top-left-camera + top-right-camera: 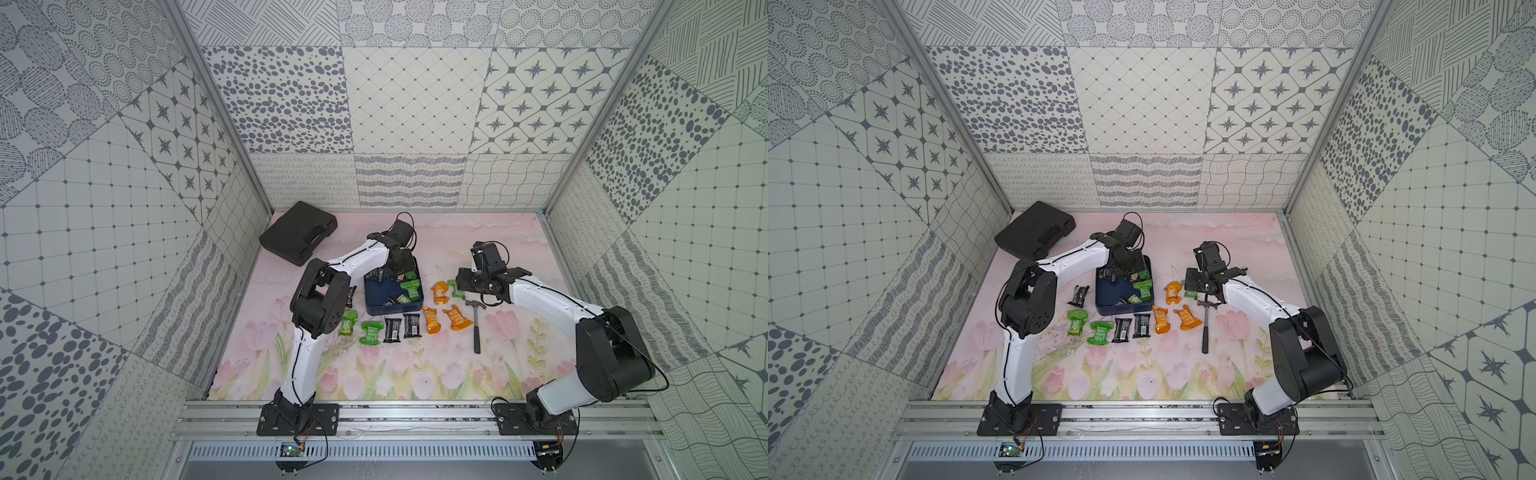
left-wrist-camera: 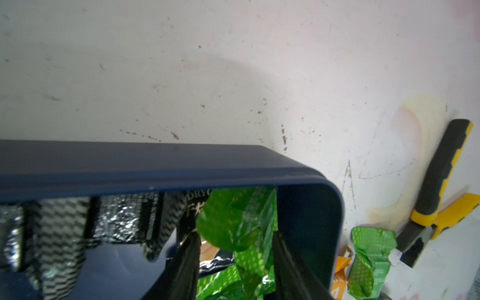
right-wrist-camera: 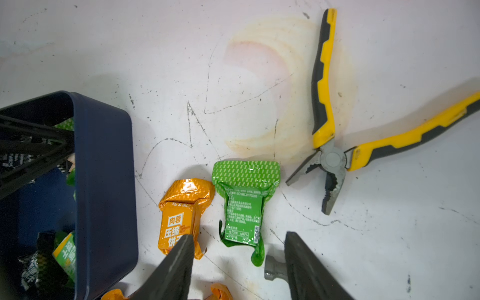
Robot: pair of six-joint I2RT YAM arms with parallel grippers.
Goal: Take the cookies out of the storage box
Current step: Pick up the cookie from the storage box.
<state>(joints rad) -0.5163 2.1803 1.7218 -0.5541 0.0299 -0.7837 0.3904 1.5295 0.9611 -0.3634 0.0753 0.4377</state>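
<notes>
The navy storage box (image 1: 376,296) sits mid-table and holds several green and black cookies (image 1: 411,286). My left gripper (image 2: 235,235) reaches down into its far right corner, jaws open, straddling an upright green packet (image 2: 233,215) that leans on the box wall (image 2: 155,166). More cookies lie on the mat: green (image 1: 370,332), black (image 1: 392,330) and orange (image 1: 431,321) packets in a row in front of the box. My right gripper (image 3: 239,236) hovers open and empty right of the box, above an orange packet (image 3: 181,215) and a green packet (image 3: 244,207).
A hammer (image 1: 477,328) lies right of the row, its head (image 3: 275,268) by my right finger. Yellow-handled pliers (image 3: 330,155) lie open beyond the right gripper. A black plastic case (image 1: 299,237) sits at the back left. Patterned walls enclose the mat.
</notes>
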